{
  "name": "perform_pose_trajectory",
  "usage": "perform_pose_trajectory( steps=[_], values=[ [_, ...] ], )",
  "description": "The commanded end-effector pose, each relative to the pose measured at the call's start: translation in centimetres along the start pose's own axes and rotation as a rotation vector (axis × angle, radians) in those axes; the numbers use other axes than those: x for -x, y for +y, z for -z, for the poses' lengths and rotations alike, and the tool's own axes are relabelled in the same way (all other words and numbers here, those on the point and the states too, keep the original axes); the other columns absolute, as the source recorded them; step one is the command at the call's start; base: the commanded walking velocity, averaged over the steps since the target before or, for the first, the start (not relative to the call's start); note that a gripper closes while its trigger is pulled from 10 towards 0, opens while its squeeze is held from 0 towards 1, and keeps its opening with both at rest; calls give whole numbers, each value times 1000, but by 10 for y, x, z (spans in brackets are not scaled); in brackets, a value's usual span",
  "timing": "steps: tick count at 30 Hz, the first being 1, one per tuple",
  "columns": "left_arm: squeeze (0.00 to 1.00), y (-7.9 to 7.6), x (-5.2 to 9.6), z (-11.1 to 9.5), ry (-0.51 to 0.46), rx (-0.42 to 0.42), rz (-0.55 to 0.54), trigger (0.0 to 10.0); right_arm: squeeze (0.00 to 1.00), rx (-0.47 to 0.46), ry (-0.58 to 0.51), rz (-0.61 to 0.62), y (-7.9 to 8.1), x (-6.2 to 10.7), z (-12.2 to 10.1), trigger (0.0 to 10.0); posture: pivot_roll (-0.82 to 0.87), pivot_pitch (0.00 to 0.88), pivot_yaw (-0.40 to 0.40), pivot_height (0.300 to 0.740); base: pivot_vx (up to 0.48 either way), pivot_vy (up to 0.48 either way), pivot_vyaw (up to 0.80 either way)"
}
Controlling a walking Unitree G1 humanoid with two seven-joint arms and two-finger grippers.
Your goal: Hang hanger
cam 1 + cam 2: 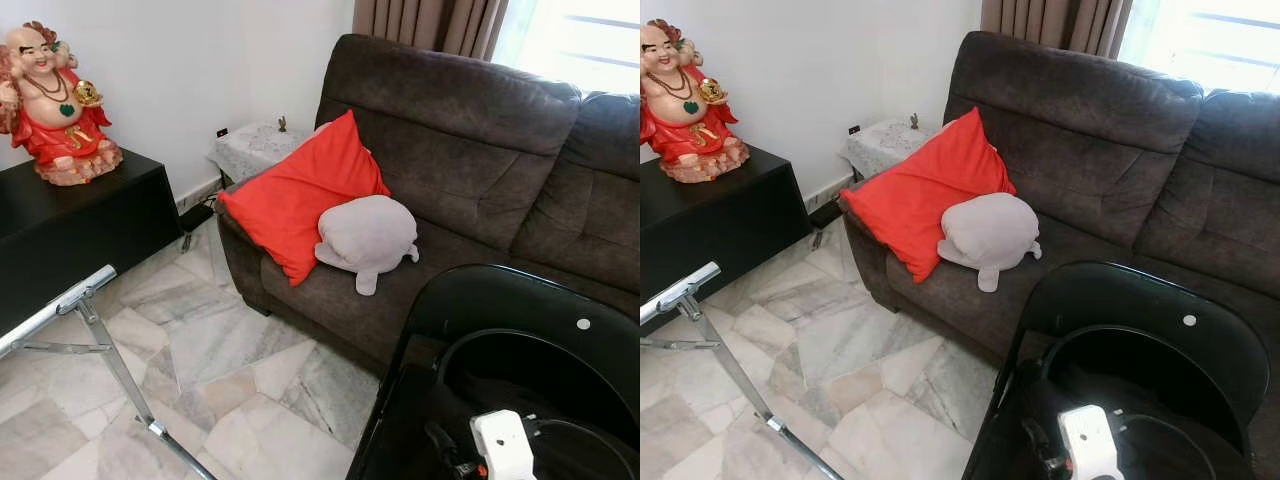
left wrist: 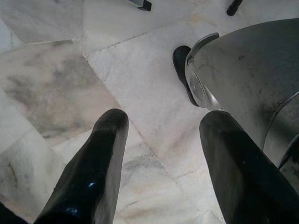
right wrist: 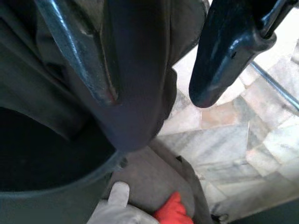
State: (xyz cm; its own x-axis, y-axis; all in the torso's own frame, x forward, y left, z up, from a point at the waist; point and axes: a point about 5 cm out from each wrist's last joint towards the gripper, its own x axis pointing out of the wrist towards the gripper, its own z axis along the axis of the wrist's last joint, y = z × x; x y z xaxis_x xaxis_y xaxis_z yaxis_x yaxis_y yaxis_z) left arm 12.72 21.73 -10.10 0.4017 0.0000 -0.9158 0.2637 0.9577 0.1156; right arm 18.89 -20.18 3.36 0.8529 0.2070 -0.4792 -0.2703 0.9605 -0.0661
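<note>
Hanging at our sides, our left end effector point(image 2: 161, 163) gapes over marble floor point(image 2: 140, 84); right end effector point(image 3: 173, 88) spread too.

Daylight: window point(image 1: 570, 40) overexposed, top right. Head views sharp. Right wrist view dim, near fingers point(image 3: 224, 56) perhaps unfocused.

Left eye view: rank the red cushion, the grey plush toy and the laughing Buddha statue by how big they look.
1. red cushion and laughing Buddha statue, about equally large.
2. grey plush toy, clearly smallest; they sit at different distances.
</note>
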Motion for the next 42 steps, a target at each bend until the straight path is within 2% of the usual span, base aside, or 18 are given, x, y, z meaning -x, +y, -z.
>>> perform_pose_trajectory(
  steps=[1, 8, 14, 17, 18, 23, 30, 36, 42],
  values=[
    [0, 2, 0, 2, 12, -21, 0, 10000, 0, 13, 28, -22, 1, 1, 1, 10000, 45, 0, 6, 740, 0, 0, 0],
    [0, 2, 1, 3, 13, -18, -2, 10000, 0, 12, 91, -123, 12, 7, 7, 10000, 47, 0, 4, 740, 0, 0, 0],
    [0, 2, 1, 3, 15, -21, 0, 10000, 0, 20, 156, -154, 17, 14, 18, 10000, 40, 0, 6, 740, 0, 0, 0],
    [0, 2, 1, 3, 15, -24, 1, 10000, 0, 16, 164, -117, 14, 11, 19, 10000, 40, 0, 6, 740, 0, 0, 0],
    [0, 2, 1, 3, 15, -27, 2, 10000, 0, 7, 156, -92, 11, 5, 17, 10000, 40, 0, 9, 740, 0, 0, 0],
    [0, 2, 1, 3, 16, -27, 2, 10000, 0, -3, 146, -73, 9, -5, 13, 10000, 41, 0, 9, 740, 0, 0, 0],
    [0, 2, 1, 4, 18, -27, 5, 10000, 0, -11, 134, -70, 9, -13, 10, 10000, 45, 0, 10, 740, 0, 0, 0],
    [0, 2, 1, 3, 18, -25, 6, 10000, 0, -21, 98, -99, 16, -29, 2, 10000, 55, 0, 11, 740, 0, 0, 0],
    [0, 2, 1, 3, 18, -23, 5, 10000, 0, -16, 72, -105, 15, -42, -5, 10000, 58, 0, 12, 740, 0, 0, 0]
  ],
)
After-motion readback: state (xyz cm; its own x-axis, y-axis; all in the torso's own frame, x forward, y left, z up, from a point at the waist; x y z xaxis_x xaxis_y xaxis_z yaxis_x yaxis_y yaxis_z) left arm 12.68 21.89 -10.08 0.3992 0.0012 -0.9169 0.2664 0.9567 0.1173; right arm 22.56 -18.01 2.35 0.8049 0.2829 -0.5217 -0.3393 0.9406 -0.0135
